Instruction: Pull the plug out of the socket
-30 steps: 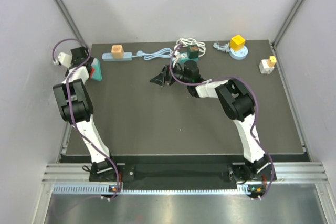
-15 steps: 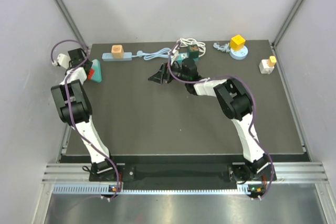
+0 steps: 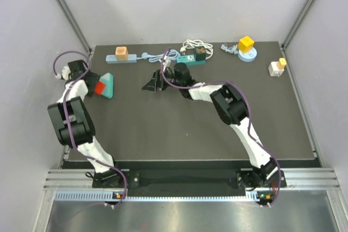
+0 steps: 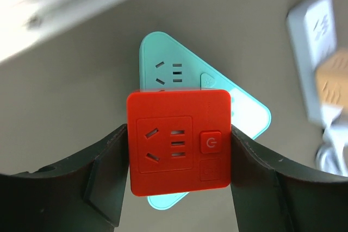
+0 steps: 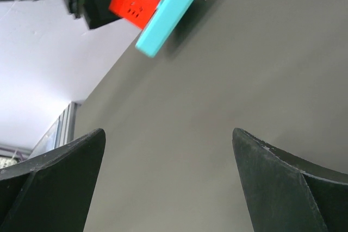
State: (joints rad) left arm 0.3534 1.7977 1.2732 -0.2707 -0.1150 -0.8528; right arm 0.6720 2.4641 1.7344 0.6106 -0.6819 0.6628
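Left wrist shows left gripper (image 4: 178, 158) clamping a red square plug (image 4: 178, 140) — seemingly seated on a mint triangular socket (image 4: 246, 113) — right gripper (image 5: 168, 145) splayed wide, empty.

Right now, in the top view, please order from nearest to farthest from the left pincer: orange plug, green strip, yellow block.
From the left pincer:
1. orange plug, back left
2. green strip, back middle
3. yellow block, back right
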